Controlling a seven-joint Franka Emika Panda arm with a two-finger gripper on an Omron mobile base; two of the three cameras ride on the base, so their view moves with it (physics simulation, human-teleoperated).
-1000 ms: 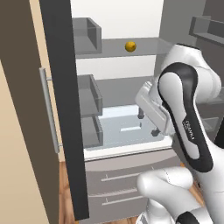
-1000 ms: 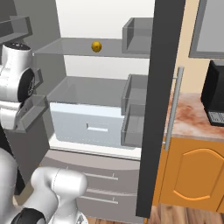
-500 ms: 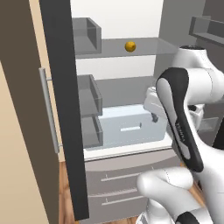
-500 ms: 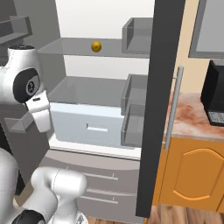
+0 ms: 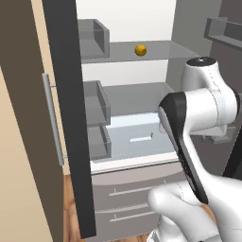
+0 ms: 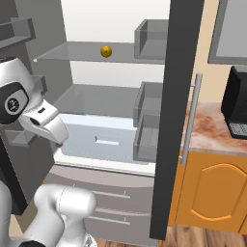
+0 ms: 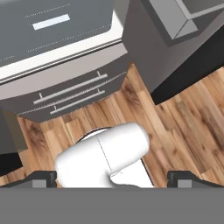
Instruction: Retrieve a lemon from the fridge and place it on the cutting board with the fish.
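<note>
The claw [image 7: 112,177] points down at the floor in the hand view, its two dark finger tips [image 7: 41,178] standing far apart at the bottom corners, so it is released and grasps nothing. Between them lies mostly the robot's own white arm, and above that the fridge's lower drawers [image 7: 70,94] with their bar pulls and the pale crisper bin [image 7: 52,26] with a white slot handle. In the right base view the white hand [image 6: 43,125] hangs in front of the open fridge [image 6: 96,62], low at its left side, level with the crisper bin [image 6: 103,140] and well below the lemon. The lemon [image 5: 140,49] sits alone on the upper grey glass shelf [image 5: 156,51], near its middle, with the white back wall behind it; the right base view shows it [image 6: 106,51] on the same shelf [image 6: 72,52]. Both doors stand open: the left door [image 5: 71,118] carries grey bins [image 5: 94,101] on its inner face and a vertical bar handle [image 5: 52,118] outside, and the right door [image 6: 176,116] has bins [image 6: 147,120] likewise. Beyond the right door an orange cabinet [image 6: 214,193] holds a marbled counter [image 6: 212,132] with a black coffee machine [image 6: 236,103] on it.
</note>
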